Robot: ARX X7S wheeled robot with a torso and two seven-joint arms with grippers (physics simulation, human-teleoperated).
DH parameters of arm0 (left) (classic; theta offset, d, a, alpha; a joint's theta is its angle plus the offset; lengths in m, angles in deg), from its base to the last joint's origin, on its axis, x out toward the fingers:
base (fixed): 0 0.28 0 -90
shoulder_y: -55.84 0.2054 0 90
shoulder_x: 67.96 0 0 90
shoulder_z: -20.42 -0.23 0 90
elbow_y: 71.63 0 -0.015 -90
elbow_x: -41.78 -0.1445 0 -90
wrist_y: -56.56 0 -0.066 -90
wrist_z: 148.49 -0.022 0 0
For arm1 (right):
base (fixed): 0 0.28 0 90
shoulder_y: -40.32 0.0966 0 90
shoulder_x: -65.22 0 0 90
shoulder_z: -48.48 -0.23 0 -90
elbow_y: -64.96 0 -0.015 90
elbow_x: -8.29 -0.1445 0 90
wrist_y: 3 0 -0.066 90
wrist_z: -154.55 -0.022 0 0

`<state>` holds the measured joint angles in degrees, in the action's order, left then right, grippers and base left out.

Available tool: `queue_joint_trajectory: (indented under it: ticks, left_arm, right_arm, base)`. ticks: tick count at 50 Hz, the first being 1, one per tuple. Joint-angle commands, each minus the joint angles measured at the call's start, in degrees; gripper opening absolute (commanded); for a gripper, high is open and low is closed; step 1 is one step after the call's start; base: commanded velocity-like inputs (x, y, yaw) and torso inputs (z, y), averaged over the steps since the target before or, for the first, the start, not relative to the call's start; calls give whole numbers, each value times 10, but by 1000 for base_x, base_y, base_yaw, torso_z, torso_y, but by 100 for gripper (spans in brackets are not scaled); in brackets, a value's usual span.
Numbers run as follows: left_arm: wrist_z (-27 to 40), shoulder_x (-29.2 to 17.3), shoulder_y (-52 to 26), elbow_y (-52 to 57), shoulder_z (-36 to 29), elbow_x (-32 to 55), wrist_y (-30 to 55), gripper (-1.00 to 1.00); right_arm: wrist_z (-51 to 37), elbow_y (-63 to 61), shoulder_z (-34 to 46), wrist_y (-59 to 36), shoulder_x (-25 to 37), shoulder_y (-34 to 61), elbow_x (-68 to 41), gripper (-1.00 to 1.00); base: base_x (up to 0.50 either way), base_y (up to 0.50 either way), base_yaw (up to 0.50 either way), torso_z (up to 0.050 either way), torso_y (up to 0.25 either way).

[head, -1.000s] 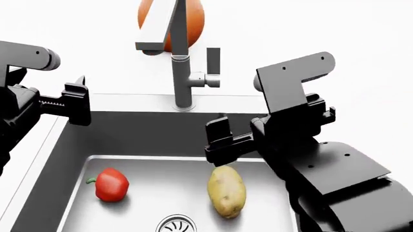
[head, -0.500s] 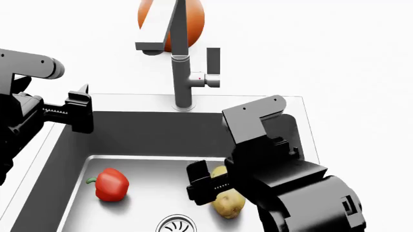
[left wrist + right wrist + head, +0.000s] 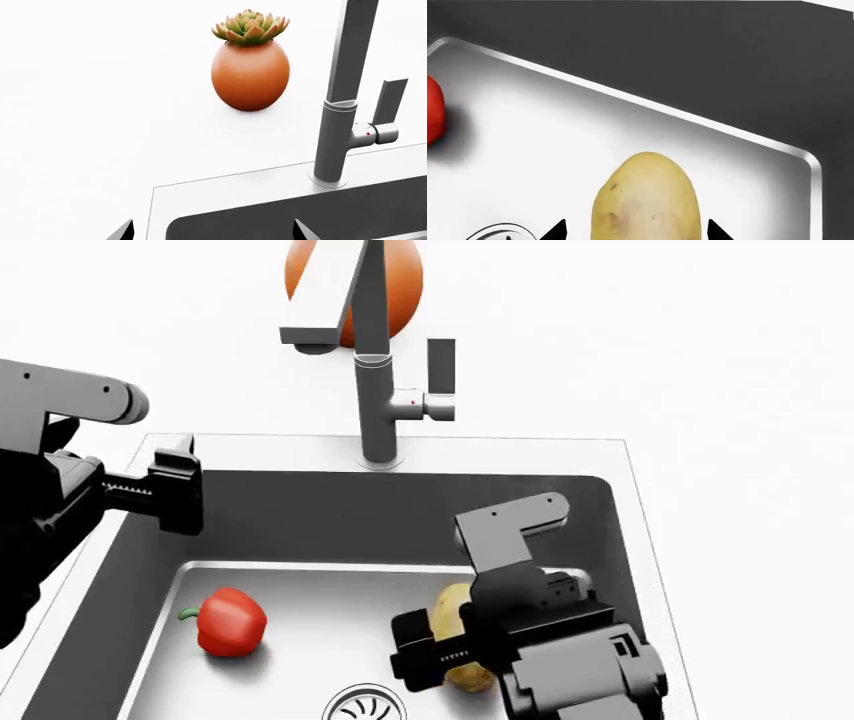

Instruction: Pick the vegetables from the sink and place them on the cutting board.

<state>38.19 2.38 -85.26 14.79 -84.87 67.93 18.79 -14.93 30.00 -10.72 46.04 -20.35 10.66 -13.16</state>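
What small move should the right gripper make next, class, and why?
Probably lower a little further, then close. In the right wrist view the potato sits centred between the two open fingertips, which flank it apart. In the head view the right gripper is already low in the sink, over the potato, while the pepper lies untouched.

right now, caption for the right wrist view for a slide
Open right gripper straddles the potato on the sink floor.
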Motion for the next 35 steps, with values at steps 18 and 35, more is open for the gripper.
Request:
queue_joint_trajectory:
  ticks: [18, 35]
  left_arm:
    - [5, -7, 30, 27, 1, 12, 5, 100]
    - [14, 10, 46, 75, -18, 31, 37, 100]
  right_arm:
    - [-64, 7, 103, 66, 13, -24, -88, -100]
    - [-235, -530, -23, -190, 173, -58, -254, -100]
  base:
    - [0, 0, 0, 0, 0]
    - [0, 0, 0, 0, 0]
